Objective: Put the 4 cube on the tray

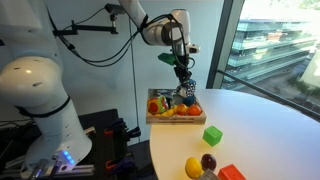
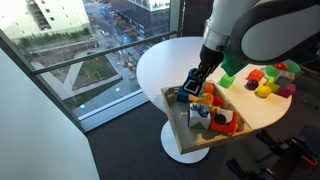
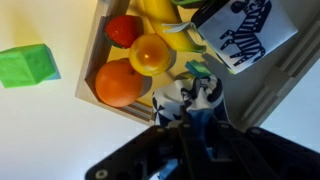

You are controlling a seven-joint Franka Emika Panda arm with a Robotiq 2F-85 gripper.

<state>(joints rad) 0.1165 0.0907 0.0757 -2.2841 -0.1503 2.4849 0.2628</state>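
Note:
The 4 cube (image 3: 176, 98), with blue and black-and-white patterned faces, is held between my gripper's (image 3: 190, 108) fingers. It hangs above the far end of the light-wood tray (image 3: 92, 55). The tray holds orange, red and yellow fruit-like items and a zebra-patterned block. In both exterior views the gripper (image 1: 183, 86) (image 2: 197, 80) points down over the tray (image 1: 163, 120) (image 2: 180, 126) with the cube (image 1: 185, 96) (image 2: 189, 94) in it. I cannot tell whether the cube touches the tray floor.
A plain green cube (image 1: 212, 135) (image 2: 229, 78) (image 3: 28, 65) lies on the white round table beside the tray. An orange-red block (image 1: 231, 173) (image 2: 255, 78), a yellow fruit (image 1: 194, 167) and a dark fruit (image 1: 208, 161) lie further off. The table edge and window are close by.

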